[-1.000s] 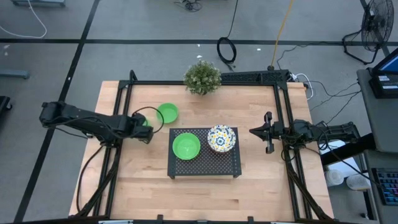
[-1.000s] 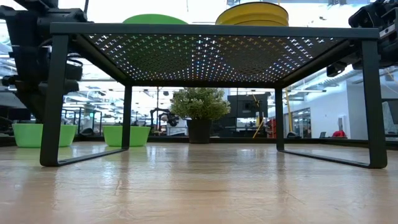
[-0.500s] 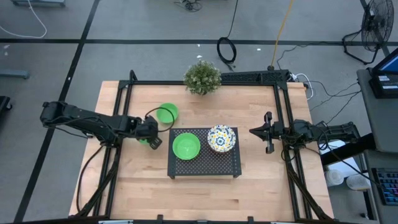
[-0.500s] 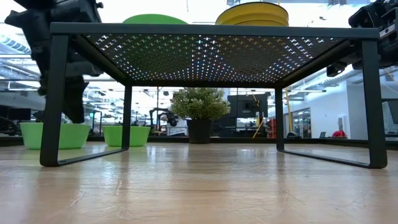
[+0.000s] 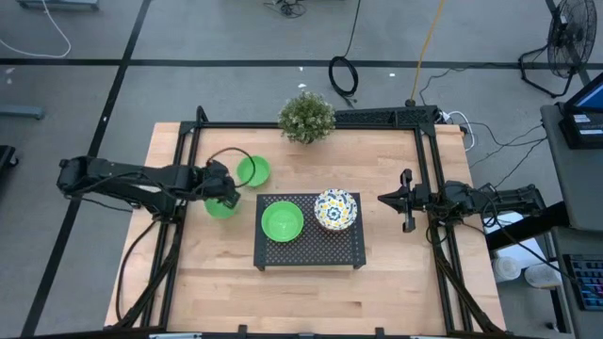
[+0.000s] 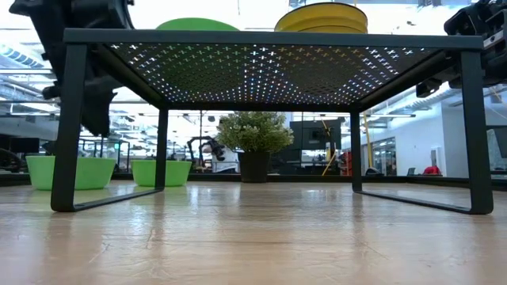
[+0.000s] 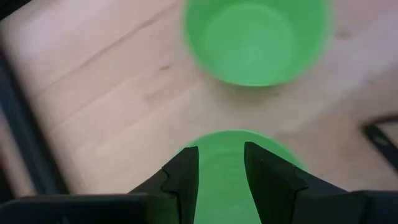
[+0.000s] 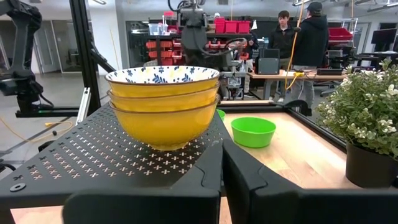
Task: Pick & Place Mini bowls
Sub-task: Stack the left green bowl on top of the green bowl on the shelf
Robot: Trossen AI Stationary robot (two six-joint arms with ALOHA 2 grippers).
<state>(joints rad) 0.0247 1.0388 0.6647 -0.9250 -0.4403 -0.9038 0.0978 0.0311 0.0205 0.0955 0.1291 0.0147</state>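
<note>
One green bowl [image 7: 236, 168] lies directly under the open left gripper [image 7: 221, 171].

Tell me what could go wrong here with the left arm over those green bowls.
The left hand hangs open over one green bowl; a second green bowl sits close by, so it might get nudged. The black rack stands right beside, so a finger could clip its edge. The right hand waits shut beside the rack.
</note>
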